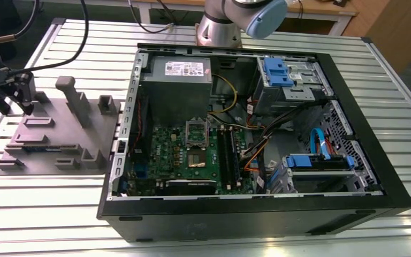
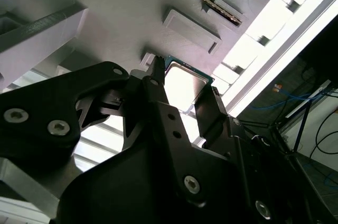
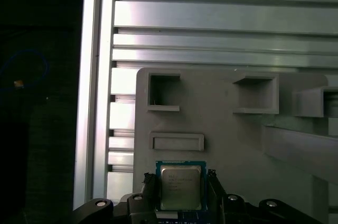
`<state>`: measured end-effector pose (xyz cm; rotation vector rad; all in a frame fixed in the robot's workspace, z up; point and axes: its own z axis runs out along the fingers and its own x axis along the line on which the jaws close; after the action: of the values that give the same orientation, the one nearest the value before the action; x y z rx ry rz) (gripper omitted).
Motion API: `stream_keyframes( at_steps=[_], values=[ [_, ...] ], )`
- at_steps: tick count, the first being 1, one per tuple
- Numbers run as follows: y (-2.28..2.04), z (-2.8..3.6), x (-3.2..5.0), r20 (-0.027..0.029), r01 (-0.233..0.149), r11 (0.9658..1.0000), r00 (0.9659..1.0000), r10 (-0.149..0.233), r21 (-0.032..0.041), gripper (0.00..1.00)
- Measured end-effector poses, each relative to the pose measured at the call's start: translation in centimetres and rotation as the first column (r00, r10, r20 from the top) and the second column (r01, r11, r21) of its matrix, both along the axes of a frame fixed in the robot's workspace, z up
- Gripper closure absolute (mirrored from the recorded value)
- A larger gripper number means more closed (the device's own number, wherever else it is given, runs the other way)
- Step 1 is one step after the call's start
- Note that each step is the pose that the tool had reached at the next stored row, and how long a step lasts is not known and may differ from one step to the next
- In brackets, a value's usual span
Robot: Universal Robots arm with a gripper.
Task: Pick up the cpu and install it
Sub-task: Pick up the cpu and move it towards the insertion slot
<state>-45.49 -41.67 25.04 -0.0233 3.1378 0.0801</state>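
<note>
Black tool [image 3: 181, 178] body closest to both wrist views; its two fingers [image 3: 151, 184] are clamped on opposite edges of the cpu [image 3: 180, 188]. Cpu is held flat, silver top up, above the edge of the grey fixture plate [image 3: 227, 139].

Below it on the plate: a low raised bar [image 3: 177, 141] just beside the cpu, two square pockets [image 3: 163, 93] beyond that, a long ridge [image 3: 296, 147] off to one side. Nothing sits on the cpu's top. Exterior view: upright posts [image 1: 73, 99] stand on the plate between the tool and the computer case [image 1: 263, 217].

Surface: counter [image 1: 48, 214] of ribbed aluminium slats, pale and reflective. Plate rests on it at the exterior view's left, the case at centre and right, just beside the plate. Case open on top; green motherboard [image 1: 191, 158] inside with a silver hinged frame [image 1: 197, 131], a grey box [image 1: 180, 80] behind it, loose wiring and blue drive bays to the exterior view's right. Arm base [image 1: 220, 29] at the counter's far edge; black cables [image 1: 84, 32] hang above the plate.

Room: bare slats in front of the plate and along the case's near wall. Case walls stand high around the motherboard.
</note>
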Motion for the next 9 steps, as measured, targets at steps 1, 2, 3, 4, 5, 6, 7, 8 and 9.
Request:
stream_keyframes(
  at_steps=[1,2,3,4,5,6,7,8,9],
  values=[
    [0.0,0.03,0.0,0.0,0.0,1.0,1.0,0.0,0.0,0.53],
    [0.0,0.06,0.0,0.0,0.0,1.0,1.0,0.0,0.0,0.53],
    [0.0,0.08,0.0,0.0,0.0,1.0,1.0,0.0,0.0,0.53],
    [0.0,0.11,0.0,0.0,0.0,1.0,1.0,0.0,0.0,0.53],
    [0.0,0.14,0.0,-0.0001,0.0,1.0,1.0,0.0,0.0,0.53],
    [0.0,0.16,0.0,0.0,0.0,1.0,1.0,0.0,0.0,0.53],
    [0.0,0.19,0.0,0.0,0.0,1.0,1.0,0.0,0.0,0.53],
    [0.0,0.21,0.0,0.0001,0.0,1.0,1.0,0.0,0.0,0.53],
    [0.0,0.24,0.0,0.0,0.0,1.0,1.0,0.0,0.0,0.53]
  ],
)
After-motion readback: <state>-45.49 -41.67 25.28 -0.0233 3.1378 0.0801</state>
